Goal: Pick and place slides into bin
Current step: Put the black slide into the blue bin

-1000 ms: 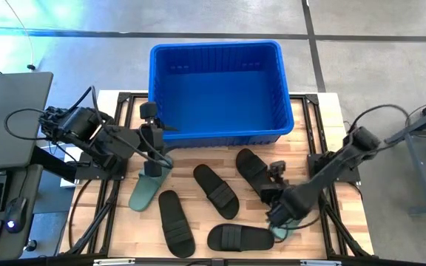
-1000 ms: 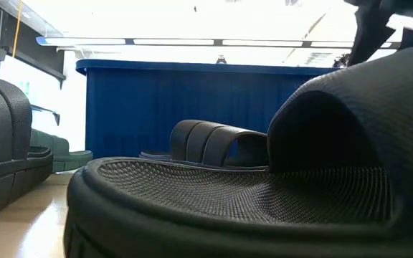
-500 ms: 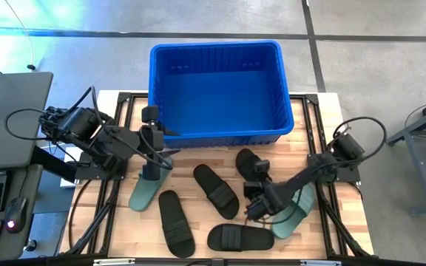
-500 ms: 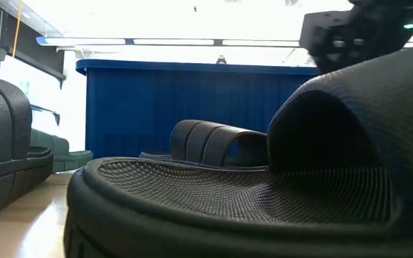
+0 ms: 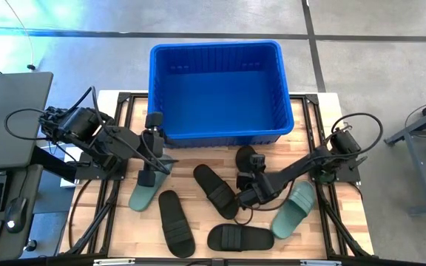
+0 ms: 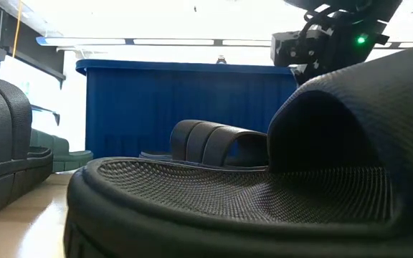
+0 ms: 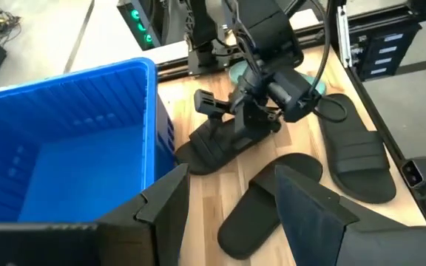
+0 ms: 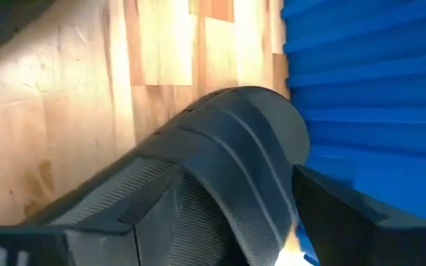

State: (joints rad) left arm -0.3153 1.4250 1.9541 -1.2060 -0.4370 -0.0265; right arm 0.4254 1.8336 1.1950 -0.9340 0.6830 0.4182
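Six slides on the counter (image 5: 313, 118), none in the blue bin (image 5: 217, 89) yet: four black, two sage green.

Step in hand: first pick, approach phase. Right gripper (image 5: 247, 186) sits low over the black slide nearest the bin (image 5: 244, 159), jaws spread wide, one either side of its ribbed strap per the right wrist view. Nothing clamped.

Left gripper (image 5: 151, 164) hangs over the heel end of the left green slide (image 5: 143, 193), just in front of the bin's near wall, jaws part open and empty.

Other slides:
- black one mid-counter (image 5: 214, 190)
- black one front-left (image 5: 176, 222)
- black one front-centre (image 5: 239, 238)
- green one on the right (image 5: 293, 209)

Next, my read: right arm settles a touch lower, closes on the strap, lifts clear of the rim, carries over the bin, releases. The strap is soft rubber, so expect it to flex; the bin wall is close.
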